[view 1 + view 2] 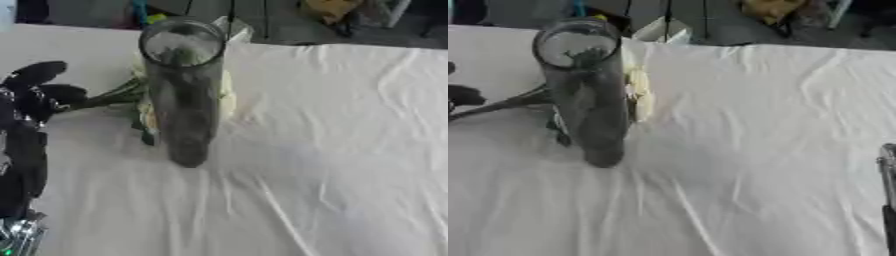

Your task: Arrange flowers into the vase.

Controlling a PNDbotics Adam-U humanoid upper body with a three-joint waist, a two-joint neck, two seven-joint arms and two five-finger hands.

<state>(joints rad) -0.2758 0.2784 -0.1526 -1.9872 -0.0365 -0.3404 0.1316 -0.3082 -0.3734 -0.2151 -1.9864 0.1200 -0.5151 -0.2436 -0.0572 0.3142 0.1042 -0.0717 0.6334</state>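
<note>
A tall clear glass vase stands upright on the white cloth, its round mouth facing up. Behind it lies a flower with pale yellow blooms showing to the vase's right and leaves at its foot. The green stem runs left from behind the vase to my black left hand, whose open fingers are at the stem's end. At the right edge of the right eye view only a thin strip of my right hand shows.
A wrinkled white tablecloth covers the table, whose far edge runs along the top. Beyond that edge lie a yellow object and a white box.
</note>
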